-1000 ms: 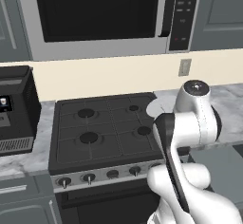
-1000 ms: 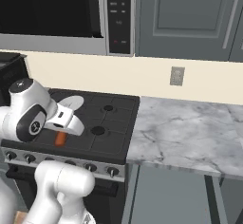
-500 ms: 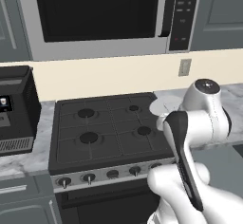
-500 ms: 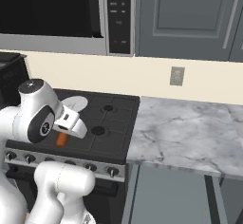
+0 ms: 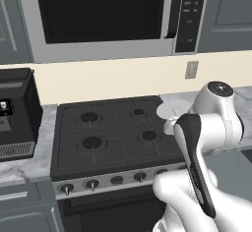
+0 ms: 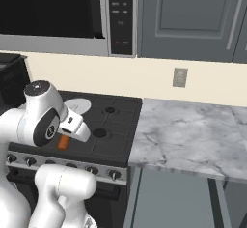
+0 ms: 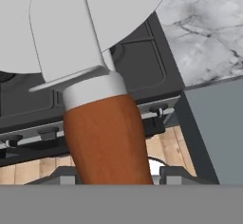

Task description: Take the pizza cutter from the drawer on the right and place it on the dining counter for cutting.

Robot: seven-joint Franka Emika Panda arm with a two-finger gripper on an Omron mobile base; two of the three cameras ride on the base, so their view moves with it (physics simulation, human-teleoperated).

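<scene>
Pizza cutter [image 7: 102,133] already out of the drawer, held in the gripper [image 6: 65,134] above the front of the black stove [image 5: 113,137]; reddish-brown handle clamped between the jaws, grey blade pointing away from the hand. First half of the task done. Still left: carrying to the dining counter and setting down there. Marble worktop [image 6: 185,133] beside the stove not the goal.

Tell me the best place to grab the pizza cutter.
Grip the pizza cutter by its reddish-brown handle, coming from the butt end, away from the wheel. The handle is thick and rounded, while the blade is thin and flat. The pincer already sits at that handle end.
</scene>
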